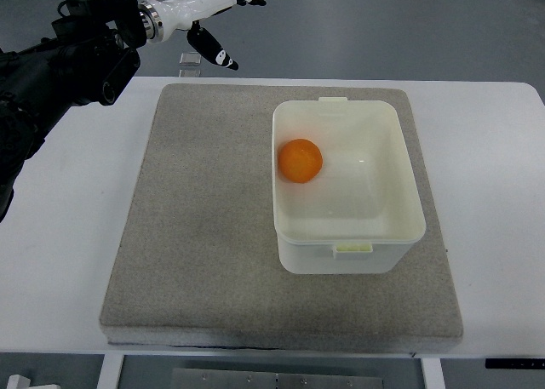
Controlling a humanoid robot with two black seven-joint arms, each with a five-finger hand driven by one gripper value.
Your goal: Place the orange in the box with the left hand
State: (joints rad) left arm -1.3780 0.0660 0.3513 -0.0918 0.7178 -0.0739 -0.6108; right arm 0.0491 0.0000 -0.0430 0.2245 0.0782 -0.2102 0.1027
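Presently noted: orange [300,161] inside box [400,244], against its left wall, toward the far side, touching nothing else. Box upright and lidless on the right half of mat [204,227], close to the mat's far and right edges, mat itself flat on table [68,261]. Left hand [204,19] raised beyond the table's far left corner, well apart from box, fingers [213,48] spread and loose, holding nothing.
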